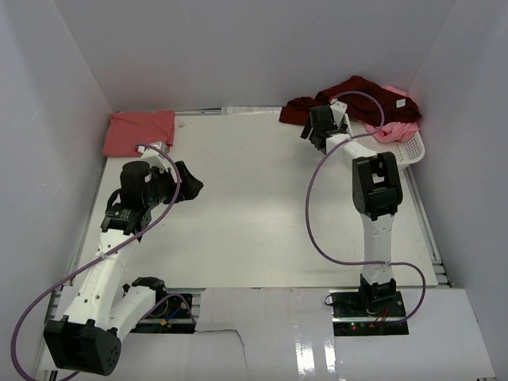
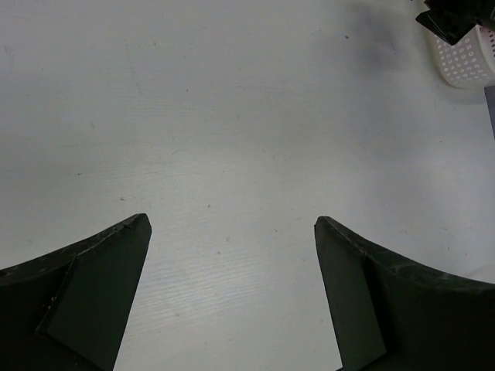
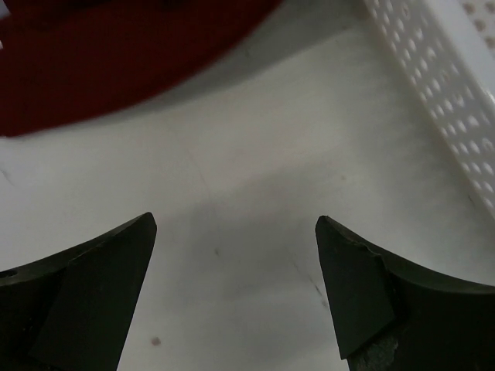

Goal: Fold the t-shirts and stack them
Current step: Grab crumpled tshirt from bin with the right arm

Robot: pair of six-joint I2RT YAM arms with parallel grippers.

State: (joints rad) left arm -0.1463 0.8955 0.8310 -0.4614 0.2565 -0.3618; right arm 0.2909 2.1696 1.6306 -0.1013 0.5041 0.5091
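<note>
A salmon t-shirt (image 1: 140, 132) lies folded at the table's back left corner. A dark maroon t-shirt (image 1: 352, 94) is bunched at the back right, draped partly over the white basket (image 1: 406, 150); its edge shows in the right wrist view (image 3: 116, 54). A lighter pink t-shirt (image 1: 397, 127) lies in the basket beside it. My right gripper (image 1: 317, 133) is open and empty, just in front of the maroon shirt, over bare table (image 3: 236, 228). My left gripper (image 1: 189, 184) is open and empty over the table (image 2: 232, 224), in front of the salmon shirt.
The white perforated basket also shows at the right edge of the right wrist view (image 3: 441, 85) and far off in the left wrist view (image 2: 468, 58). White walls enclose the table on three sides. Purple cables loop from both arms.
</note>
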